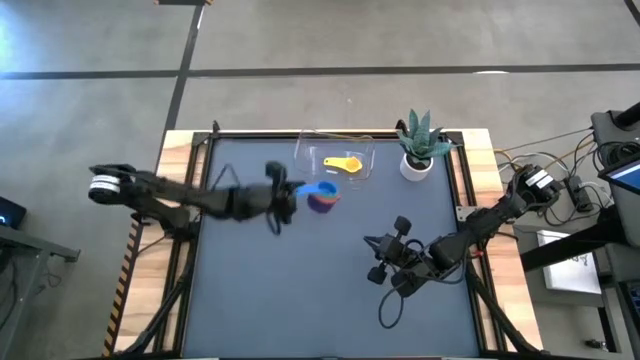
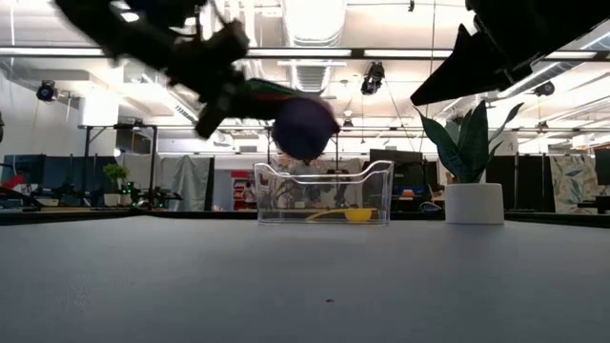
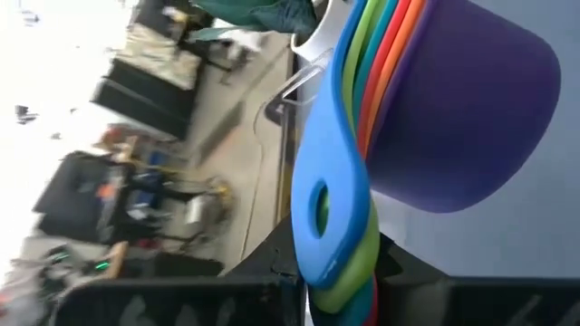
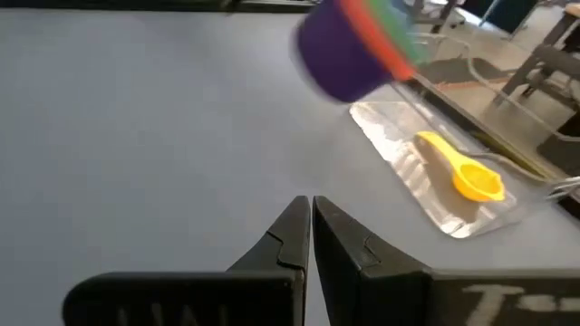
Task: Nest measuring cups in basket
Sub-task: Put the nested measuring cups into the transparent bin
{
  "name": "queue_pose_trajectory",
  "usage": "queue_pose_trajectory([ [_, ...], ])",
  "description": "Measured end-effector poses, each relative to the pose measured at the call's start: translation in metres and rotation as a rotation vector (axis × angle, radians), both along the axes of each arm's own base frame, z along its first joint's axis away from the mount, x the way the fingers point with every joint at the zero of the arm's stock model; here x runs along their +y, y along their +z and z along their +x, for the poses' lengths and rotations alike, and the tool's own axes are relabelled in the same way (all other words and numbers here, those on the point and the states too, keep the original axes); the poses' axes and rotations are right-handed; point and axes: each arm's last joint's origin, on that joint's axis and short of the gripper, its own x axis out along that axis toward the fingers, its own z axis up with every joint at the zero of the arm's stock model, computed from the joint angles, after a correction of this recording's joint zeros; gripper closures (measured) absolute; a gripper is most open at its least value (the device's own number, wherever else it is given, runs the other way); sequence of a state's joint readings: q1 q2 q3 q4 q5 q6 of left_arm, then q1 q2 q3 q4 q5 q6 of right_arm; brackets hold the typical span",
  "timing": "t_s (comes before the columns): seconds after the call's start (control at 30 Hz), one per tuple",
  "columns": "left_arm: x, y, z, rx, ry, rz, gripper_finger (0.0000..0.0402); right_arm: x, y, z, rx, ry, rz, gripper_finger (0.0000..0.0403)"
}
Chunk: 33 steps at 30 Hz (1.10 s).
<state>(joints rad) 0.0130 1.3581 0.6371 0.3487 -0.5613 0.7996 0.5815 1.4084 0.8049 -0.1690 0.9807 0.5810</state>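
Note:
My left gripper reaches in from the table's left and is shut on a stack of nested measuring cups. The blue cup is innermost and the purple bowl outermost, with green, orange and red rims between them. The stack hangs in the air just near of the clear basket. A yellow measuring cup lies on the basket's floor. My right gripper is shut and waits over the table's right half, touching nothing. My left gripper holds the stack by its piled handles, near their free ends, pinched together between the two fingers. The fingers come level from the table's left, along the handles. The stack is lifted clear of the table, bowls pointing away from the gripper.
A white pot with a spiky green plant stands at the far edge, right of the basket. The dark table top is bare in its near half. Cables and equipment sit beyond the right edge.

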Motion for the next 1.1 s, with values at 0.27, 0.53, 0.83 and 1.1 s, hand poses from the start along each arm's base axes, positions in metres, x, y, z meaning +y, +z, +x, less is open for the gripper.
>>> queue_pose_trajectory([
  [0.27, -0.051, -0.059, -0.011, 0.004, 0.102, 0.075, 0.0385, -0.002, 0.003, 0.004, -0.03, -0.02, 0.002, 0.0394],
  [0.53, -0.067, -0.092, 0.013, 0.088, 0.106, 0.092, 0.0385, -0.002, 0.003, 0.004, -0.032, -0.019, 0.006, 0.0394],
  [0.83, -0.072, -0.108, 0.016, 0.143, 0.022, -0.023, 0.0318, -0.002, 0.002, 0.004, -0.025, -0.014, 0.007, 0.0394],
  [1.1, -0.083, -0.106, 0.016, 0.22, -0.019, -0.077, 0.0261, -0.002, 0.001, 0.003, -0.019, -0.013, 0.002, 0.0394],
])
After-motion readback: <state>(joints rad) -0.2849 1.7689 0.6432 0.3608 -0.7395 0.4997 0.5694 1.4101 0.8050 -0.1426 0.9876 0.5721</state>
